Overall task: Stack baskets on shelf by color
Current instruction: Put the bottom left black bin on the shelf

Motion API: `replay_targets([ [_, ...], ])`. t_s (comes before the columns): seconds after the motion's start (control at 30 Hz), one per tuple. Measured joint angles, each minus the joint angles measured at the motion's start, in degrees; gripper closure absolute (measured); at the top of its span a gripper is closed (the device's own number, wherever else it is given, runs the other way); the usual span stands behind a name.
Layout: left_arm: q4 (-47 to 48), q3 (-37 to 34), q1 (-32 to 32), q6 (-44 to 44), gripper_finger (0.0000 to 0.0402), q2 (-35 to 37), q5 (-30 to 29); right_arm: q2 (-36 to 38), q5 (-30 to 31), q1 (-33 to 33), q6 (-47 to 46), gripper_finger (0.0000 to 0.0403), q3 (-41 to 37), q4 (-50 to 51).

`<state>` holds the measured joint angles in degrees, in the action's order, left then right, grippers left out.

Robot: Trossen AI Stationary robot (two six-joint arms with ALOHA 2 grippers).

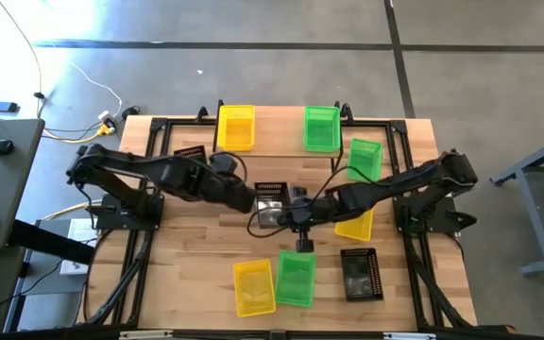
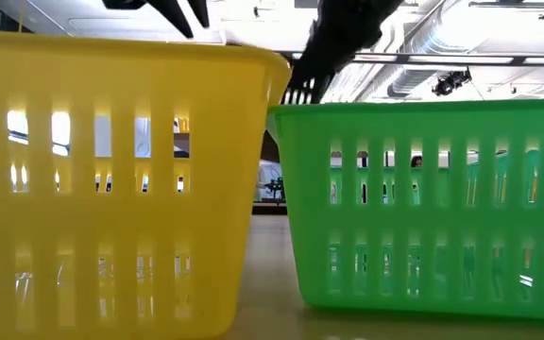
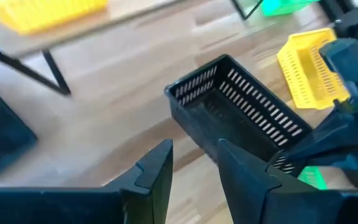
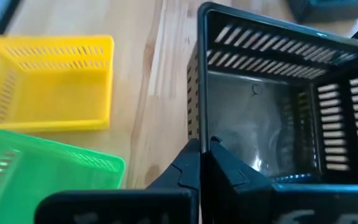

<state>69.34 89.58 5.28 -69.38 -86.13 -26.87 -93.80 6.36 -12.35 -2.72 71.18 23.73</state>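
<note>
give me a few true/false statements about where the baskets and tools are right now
1. The right tool is clamped on the wall of a black perforated plastic basket. True.
2. The left tool grips that basket too. False: its fingers are open, short of the basket.
3. A yellow perforated plastic basket and a green perforated plastic basket sit on the low light-wood shelf. True.
4. All three black baskets are stacked on the shelf. False: none is on it.
</note>
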Motion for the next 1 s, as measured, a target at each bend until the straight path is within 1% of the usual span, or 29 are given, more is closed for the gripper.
replay_targets([
  [0.13, 0.07, 0.00, 0.00, 5.90, 0.0284, 3.16, -1.55, 3.33, -0.54, 0.79, 0.10, 0.0403, 0.00, -0.01],
  [0.3, 0.32, 0.00, 0.00, 13.59, 0.0284, 6.10, -2.16, 8.11, -0.34, 1.95, 0.59, 0.0403, 0.00, -0.17],
  [0.43, 0.29, 0.00, 0.00, 18.82, 0.0284, 7.64, -2.30, 11.81, 2.74, 2.65, 1.72, 0.0403, 0.00, -0.87],
  [0.6, 0.32, 0.00, 0.00, 23.85, 0.0284, 8.31, -2.31, 15.42, 8.65, 3.71, 9.03, 0.0403, 0.00, -4.05],
  [0.73, 0.31, 0.00, -0.07, 26.93, 0.0284, 8.31, -2.78, 16.80, 12.89, 5.42, 16.47, 0.0403, 0.00, -8.12],
  [0.9, 0.31, 0.00, -0.49, 28.83, 0.0284, 8.31, -4.40, 15.94, 13.64, 9.45, 22.45, 0.0403, 3.65, -6.97],
  [1.0, 0.31, 0.00, -1.30, 29.10, 0.0284, 8.31, -4.68, 14.63, 13.66, 12.41, 24.27, 0.0403, 6.62, -3.52],
])
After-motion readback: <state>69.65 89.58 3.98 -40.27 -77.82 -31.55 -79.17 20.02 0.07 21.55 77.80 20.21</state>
